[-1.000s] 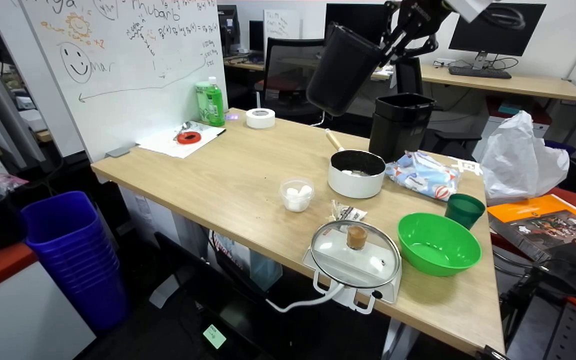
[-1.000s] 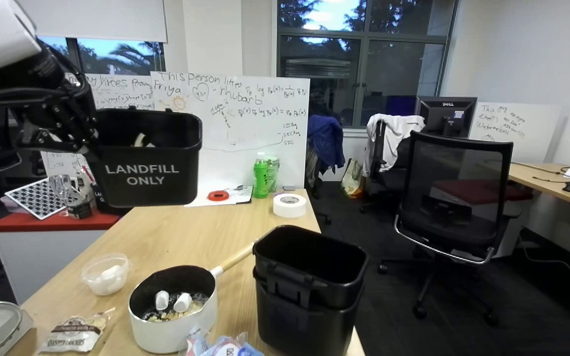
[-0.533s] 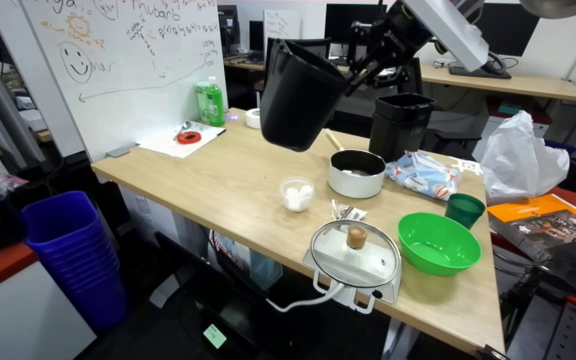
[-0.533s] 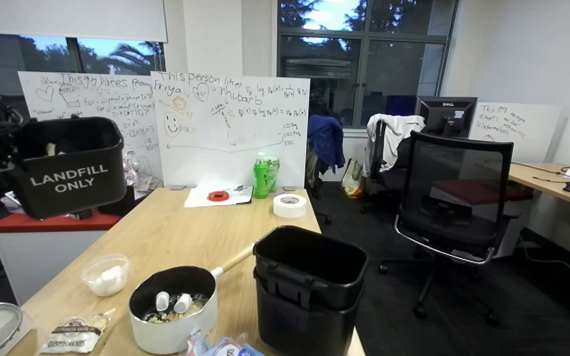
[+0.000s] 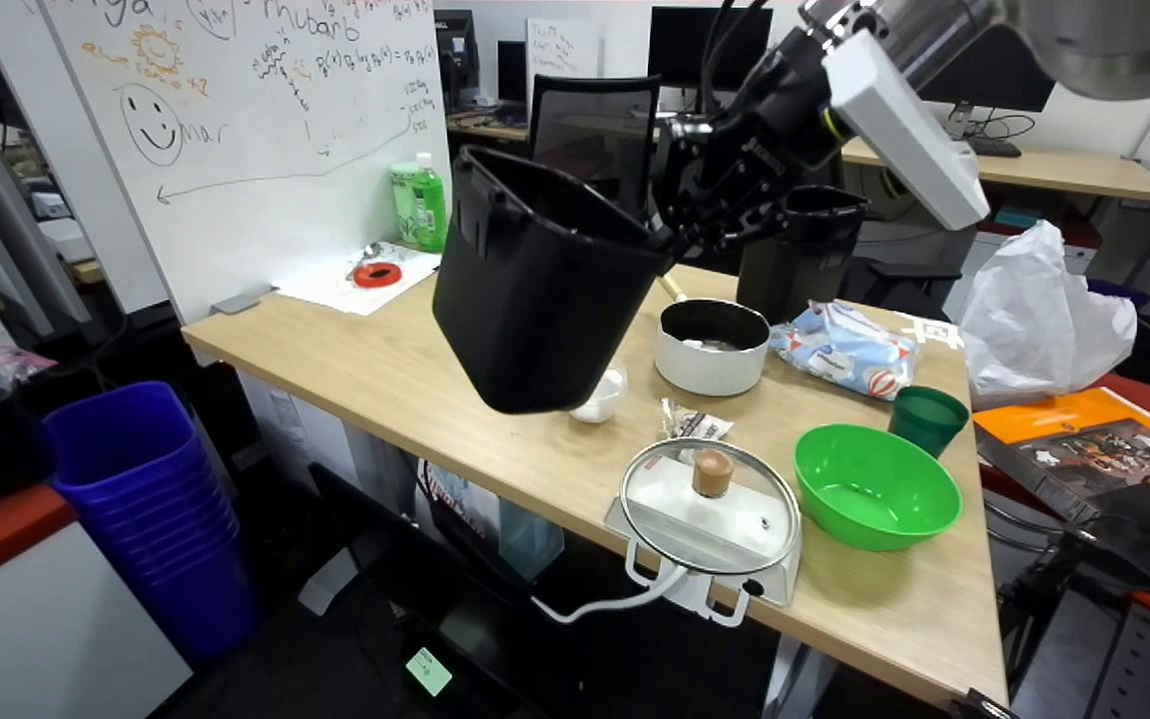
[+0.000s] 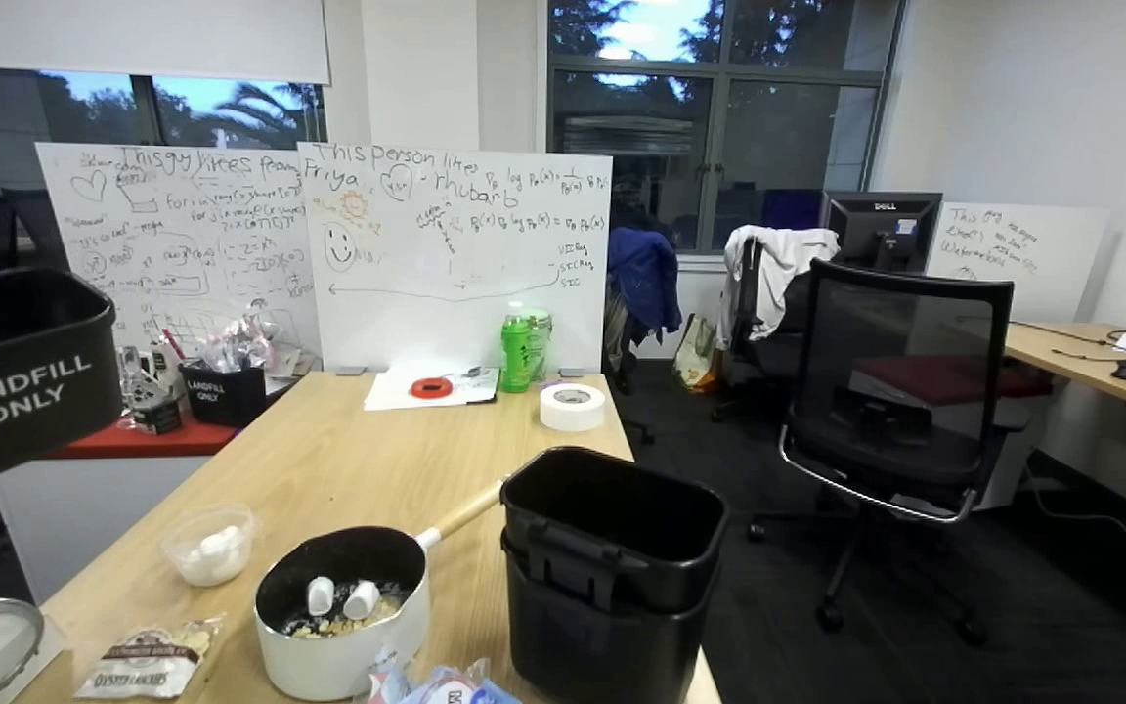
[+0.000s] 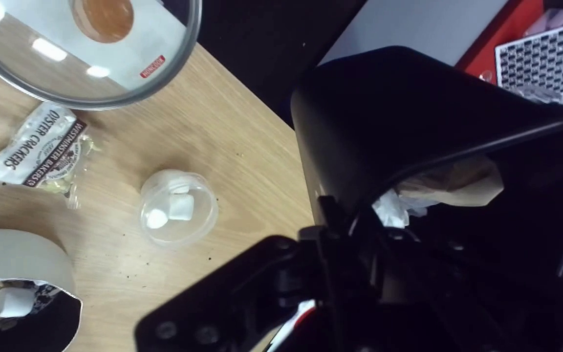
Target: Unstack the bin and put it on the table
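Near the table (image 5: 375,345) edge, the hand (image 5: 671,240) suspends the bin (image 5: 540,305).

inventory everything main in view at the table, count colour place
bin: 1, black, held aloft
nested bins: 2+, black, on table
pot: 1, white, beside packet
packet: 1, blue, beside pot
tub: 1, clear, near pot
lid: 1, clear, table edge
cracker bag: 1, white, near lid
bowl: 1, green, beside cup
cup: 1, green, beside bowl
tape: 1, white, near bottle
bottle: 1, green, by canister
canister: 1, green, by bottle
ring: 1, red, on paper
tool: 1, black, gripping bin
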### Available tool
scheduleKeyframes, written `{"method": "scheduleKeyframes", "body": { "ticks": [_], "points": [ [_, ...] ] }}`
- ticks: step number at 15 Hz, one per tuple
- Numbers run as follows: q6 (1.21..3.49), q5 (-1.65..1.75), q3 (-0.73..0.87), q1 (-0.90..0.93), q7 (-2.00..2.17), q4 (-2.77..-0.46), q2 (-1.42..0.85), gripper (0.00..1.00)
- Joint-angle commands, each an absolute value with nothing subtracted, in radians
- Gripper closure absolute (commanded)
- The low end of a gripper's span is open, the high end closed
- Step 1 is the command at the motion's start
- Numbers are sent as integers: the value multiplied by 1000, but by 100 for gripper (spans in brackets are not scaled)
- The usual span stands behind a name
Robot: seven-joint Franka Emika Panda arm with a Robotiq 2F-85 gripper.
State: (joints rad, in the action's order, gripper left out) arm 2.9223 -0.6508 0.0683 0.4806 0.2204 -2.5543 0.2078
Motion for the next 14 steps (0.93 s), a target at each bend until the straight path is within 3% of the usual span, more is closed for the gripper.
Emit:
{"method": "scheduleKeyframes", "body": {
  "ticks": [1,12,13,14],
  "points": [
    [2971,-671,91,515,75,-2549,136,97],
    [3209,-624,80,533,-17,-2328,-240,97],
    [3227,-500,-2,425,79,-2310,-274,97],
    [3227,-559,112,528,24,-2262,-329,97]
  ]
}}
